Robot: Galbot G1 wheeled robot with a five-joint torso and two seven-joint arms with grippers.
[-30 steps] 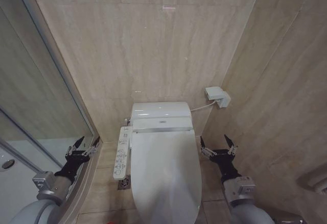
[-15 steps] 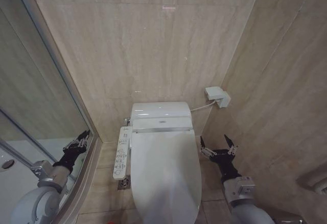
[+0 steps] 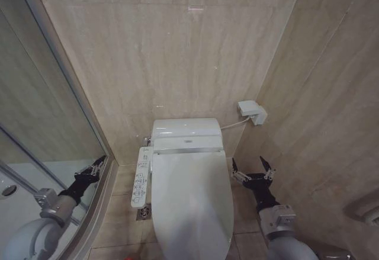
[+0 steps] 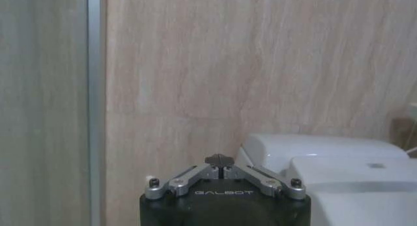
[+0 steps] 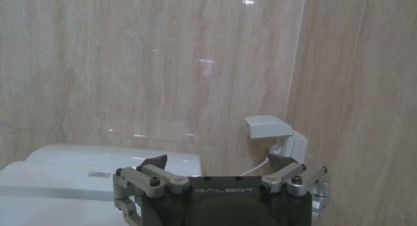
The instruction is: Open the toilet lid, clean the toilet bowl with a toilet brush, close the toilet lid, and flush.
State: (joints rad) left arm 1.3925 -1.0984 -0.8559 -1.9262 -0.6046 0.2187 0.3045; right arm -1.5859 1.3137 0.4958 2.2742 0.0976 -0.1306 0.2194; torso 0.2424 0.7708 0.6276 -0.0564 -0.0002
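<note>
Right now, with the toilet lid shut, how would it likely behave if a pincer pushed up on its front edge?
The toilet lid looks like rigid glossy plastic, so probably stiff and slippery. It lies flat and joins the rear unit, so it would likely swing upward rather than slide. Its breadth suggests some drag.

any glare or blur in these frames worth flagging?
Head view: a small bright reflection on the wall tile and a soft sheen on the toilet lid; otherwise evenly lit. Right wrist view: glare spots on the wall tile. Left wrist view: soft focus throughout, and the left tool is dim.
</note>
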